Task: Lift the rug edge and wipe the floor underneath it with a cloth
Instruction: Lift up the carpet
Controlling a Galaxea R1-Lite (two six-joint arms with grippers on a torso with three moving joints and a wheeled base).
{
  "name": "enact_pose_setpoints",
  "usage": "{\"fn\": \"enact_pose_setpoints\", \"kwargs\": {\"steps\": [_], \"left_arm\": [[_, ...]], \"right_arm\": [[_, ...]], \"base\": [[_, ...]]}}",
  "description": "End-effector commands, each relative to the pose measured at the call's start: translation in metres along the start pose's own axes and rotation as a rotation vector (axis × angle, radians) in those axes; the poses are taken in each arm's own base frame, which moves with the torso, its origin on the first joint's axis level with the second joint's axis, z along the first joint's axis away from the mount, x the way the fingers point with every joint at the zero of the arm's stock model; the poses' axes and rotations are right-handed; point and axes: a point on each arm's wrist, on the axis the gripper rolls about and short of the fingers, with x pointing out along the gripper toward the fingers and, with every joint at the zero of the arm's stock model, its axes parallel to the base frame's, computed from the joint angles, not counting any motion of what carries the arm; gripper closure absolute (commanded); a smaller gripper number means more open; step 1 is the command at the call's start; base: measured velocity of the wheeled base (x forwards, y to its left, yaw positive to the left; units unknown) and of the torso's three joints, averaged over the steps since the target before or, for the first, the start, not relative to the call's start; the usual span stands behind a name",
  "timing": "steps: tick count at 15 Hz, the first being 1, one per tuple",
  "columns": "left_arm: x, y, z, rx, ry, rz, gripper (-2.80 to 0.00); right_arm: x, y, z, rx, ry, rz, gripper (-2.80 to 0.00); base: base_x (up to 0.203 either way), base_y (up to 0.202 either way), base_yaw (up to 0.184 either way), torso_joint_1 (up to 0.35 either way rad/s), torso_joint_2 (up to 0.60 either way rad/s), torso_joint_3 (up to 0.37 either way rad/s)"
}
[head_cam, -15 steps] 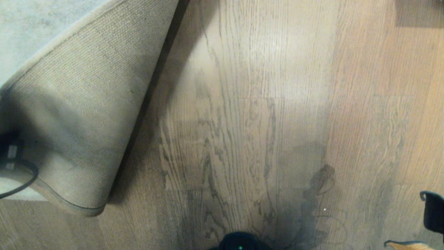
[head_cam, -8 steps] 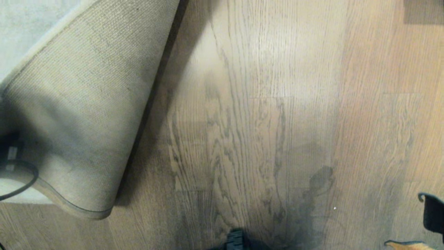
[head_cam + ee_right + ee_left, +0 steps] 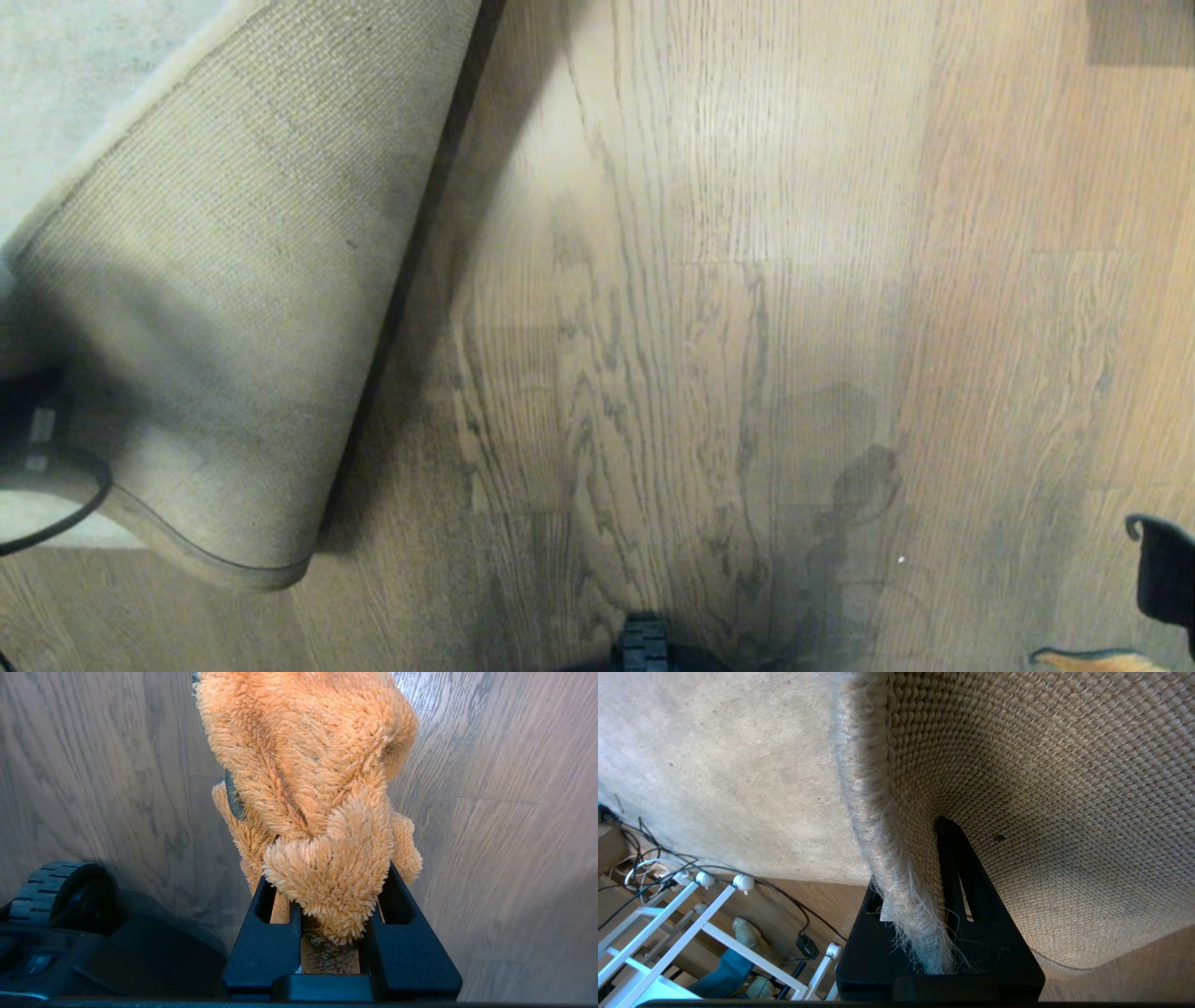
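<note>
The rug edge (image 3: pixel 878 835) is lifted and folded back, so its tan woven backing (image 3: pixel 233 308) faces up at the left of the head view. My left gripper (image 3: pixel 915 858) is shut on the rug edge, seen dark at the far left (image 3: pixel 33 420). Bare wood-grain floor (image 3: pixel 700 280) lies exposed beside the fold. The fuzzy orange cloth (image 3: pixel 317 788) hangs bunched from my right gripper (image 3: pixel 329 877), which is shut on it above the floor (image 3: pixel 514 812). That gripper (image 3: pixel 1162 569) and a tip of the cloth (image 3: pixel 1102 661) show at the bottom right corner.
The pale grey pile of the rug (image 3: pixel 56 65) fills the top left. My base's black wheel (image 3: pixel 644 649) sits at the bottom middle. A dark smudge (image 3: pixel 864 476) marks the planks. A white rack with cables (image 3: pixel 668 914) stands past the rug.
The floor and rug in the head picture have slid slightly to the right, so the camera moved. The left gripper keeps the rug edge up; the right gripper and cloth have stayed put.
</note>
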Motion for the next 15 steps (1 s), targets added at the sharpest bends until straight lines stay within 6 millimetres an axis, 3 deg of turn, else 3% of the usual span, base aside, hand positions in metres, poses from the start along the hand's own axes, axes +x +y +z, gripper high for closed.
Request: {"fn": "enact_pose_setpoints", "kwargs": {"steps": [1, 15], "left_arm": [[0.0, -0.001, 0.0, 0.006, 0.0, -0.005, 0.0], [-0.001, -0.011, -0.006, 0.026, 0.011, -0.05, 0.0]], "right_arm": [[0.0, 0.0, 0.0, -0.001, 0.001, 0.001, 0.0], [0.0, 0.0, 0.0, -0.001, 0.001, 0.001, 0.0]], "base": [[0.0, 0.0, 0.0, 0.0, 0.0, 0.0], [0.0, 0.0, 0.0, 0.0, 0.0, 0.0]]}}
